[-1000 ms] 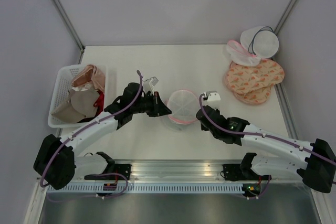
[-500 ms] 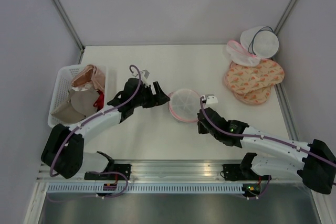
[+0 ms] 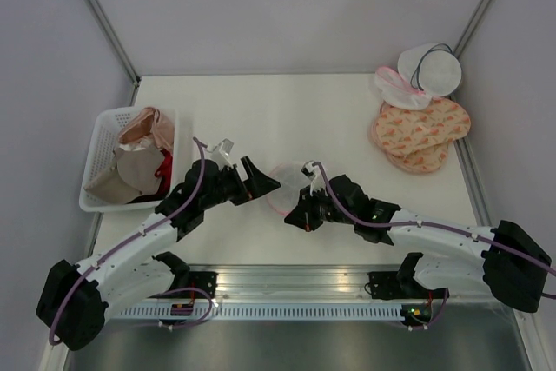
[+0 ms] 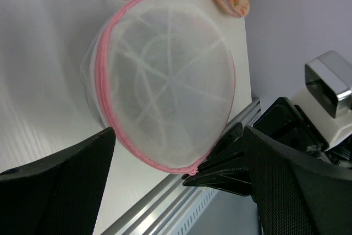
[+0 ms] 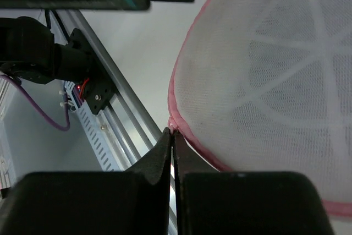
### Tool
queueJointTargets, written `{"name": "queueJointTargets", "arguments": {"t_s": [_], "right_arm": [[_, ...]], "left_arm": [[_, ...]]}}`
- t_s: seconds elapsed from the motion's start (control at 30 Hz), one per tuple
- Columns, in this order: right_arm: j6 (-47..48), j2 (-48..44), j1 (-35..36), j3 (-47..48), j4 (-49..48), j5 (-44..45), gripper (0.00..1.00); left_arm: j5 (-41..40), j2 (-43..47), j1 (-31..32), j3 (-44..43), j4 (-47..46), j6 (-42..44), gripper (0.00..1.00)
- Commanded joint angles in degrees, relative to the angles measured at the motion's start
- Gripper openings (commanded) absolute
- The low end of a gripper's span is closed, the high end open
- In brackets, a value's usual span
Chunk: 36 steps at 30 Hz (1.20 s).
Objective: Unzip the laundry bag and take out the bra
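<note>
The laundry bag [image 3: 287, 185] is a round white mesh pouch with pink trim, held up tilted above the table between the arms. It fills the left wrist view [image 4: 165, 81] and the right wrist view [image 5: 275, 81]. My left gripper [image 3: 258, 180] stands open just left of the bag, its fingers [image 4: 60, 180] wide apart and touching nothing. My right gripper [image 3: 293, 220] is shut on the pink trim at the bag's near rim, and shows in the left wrist view pinching that trim [image 4: 192, 170]. The bra is hidden.
A white basket [image 3: 98, 141] of beige, pink and red garments stands at the left. Peach patterned bags [image 3: 421, 132] and a white round bag with dark trim [image 3: 430, 67] lie at the back right. A metal rail [image 3: 287, 280] runs along the near edge.
My left gripper opened, let go of the bag and drew back to the left. My right gripper carried the pinched rim from right to left, and the bag tilted.
</note>
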<state>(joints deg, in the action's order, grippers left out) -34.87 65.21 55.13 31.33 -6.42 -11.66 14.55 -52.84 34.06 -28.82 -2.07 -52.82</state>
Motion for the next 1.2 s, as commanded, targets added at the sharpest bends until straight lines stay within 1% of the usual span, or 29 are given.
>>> {"name": "queueJointTargets", "arguments": {"t_s": [0.0,0.07,0.17,0.2,0.3,0.33,0.37,0.4,0.43,0.47,0.5,0.57,0.6,0.7,0.73,0.8,0.83,0.87,0.9,0.93,0.97,1.03,1.07,1.1,1.13,1.17], "right_arm": [[1.3,1.6,0.0,2.5,-7.6,-4.5,0.0],[1.6,2.5,0.0,3.2,-6.9,-2.9,0.01],[1.8,3.2,0.1,3.2,-6.9,-2.4,0.01],[1.8,3.4,0.0,3.1,-6.9,-2.2,0.0],[2.1,2.9,0.0,2.8,-6.2,-0.9,0.0],[2.2,2.6,0.0,2.7,-5.6,-0.8,0.01],[2.6,2.3,0.0,2.7,-5.3,-0.8,0.0],[2.7,2.3,0.1,2.9,-4.9,-0.7,0.0],[3.0,2.2,0.1,3.0,-4.4,-0.6,0.01],[3.1,2.1,0.1,3.1,-3.0,-0.5,0.0],[3.3,1.9,0.1,3.2,-2.4,-0.3,0.01],[3.6,1.3,0.3,3.3,0.3,0.5,0.0],[4.0,1.1,0.4,3.6,1.6,1.2,0.0],[5.0,0.4,1.0,4.9,9.0,5.1,0.0],[5.1,0.4,1.3,5.5,14.4,9.4,0.01],[4.5,0.6,1.5,7.8,21.1,16.6,0.0],[3.9,0.8,1.6,8.5,27.0,20.0,0.0],[3.3,1.1,1.6,9.1,29.2,26.5,0.0],[2.8,1.1,1.5,10.0,31.0,29.0,0.0],[2.6,0.9,1.4,10.2,33.1,31.2,0.01],[2.2,0.7,1.3,10.5,33.8,34.8,0.0],[1.8,0.9,0.9,11.3,35.3,38.3,0.0],[1.6,1.5,0.0,11.6,35.8,39.7,0.0],[1.7,2.0,-0.6,12.0,35.9,42.3,0.0],[2.1,2.5,-1.3,12.0,35.0,43.1,0.01],[3.1,3.5,-2.6,12.1,34.1,43.6,0.0]], "left_arm": [[5.3,-2.4,1.0,1.6,-2.4,-4.0,1.0],[5.0,-3.0,1.8,2.6,-2.9,-5.4,1.0],[5.1,-3.5,2.8,6.0,-7.9,-9.4,0.98],[5.1,-3.9,3.1,7.4,-11.4,-11.2,0.98],[4.7,-6.1,4.7,8.9,-15.4,-14.1,0.92],[4.2,-6.7,5.3,9.0,-16.9,-14.5,0.87],[3.5,-8.2,5.4,9.1,-17.8,-14.9,0.84],[3.6,-9.0,5.4,9.2,-19.2,-15.6,0.76],[3.6,-9.6,5.4,9.2,-21.7,-15.7,0.7],[3.5,-11.1,5.4,8.8,-22.3,-15.9,0.64],[3.5,-11.7,5.4,8.3,-22.7,-15.9,0.51],[3.0,-12.8,5.4,6.9,-22.5,-15.5,0.36],[2.8,-13.0,5.4,6.4,-22.1,-15.0,0.23],[1.3,-12.9,5.4,4.7,-18.9,-13.1,0.04],[1.1,-12.9,5.4,4.2,-18.2,-12.4,0.02],[0.8,-12.6,5.4,2.8,-15.2,-10.0,0.02],[0.8,-12.6,5.3,2.5,-14.7,-9.1,0.02],[1.2,-12.6,5.3,1.6,-14.0,-7.8,0.02],[1.2,-12.6,5.2,1.0,-11.5,-5.7,0.02],[1.4,-13.2,5.0,0.4,-10.9,-4.6,0.02],[3.2,-13.6,4.6,-0.6,-10.5,-3.3,0.02],[4.9,-14.6,3.5,-1.6,-8.8,-0.5,0.02],[7.8,-16.0,3.1,-2.5,-8.6,1.6,0.02],[9.0,-16.7,2.6,-3.0,-7.8,2.4,0.02],[10.1,-17.4,2.4,-3.4,-7.9,3.5,0.02],[13.3,-19.3,2.2,-4.7,-7.7,6.0,0.02]]}}
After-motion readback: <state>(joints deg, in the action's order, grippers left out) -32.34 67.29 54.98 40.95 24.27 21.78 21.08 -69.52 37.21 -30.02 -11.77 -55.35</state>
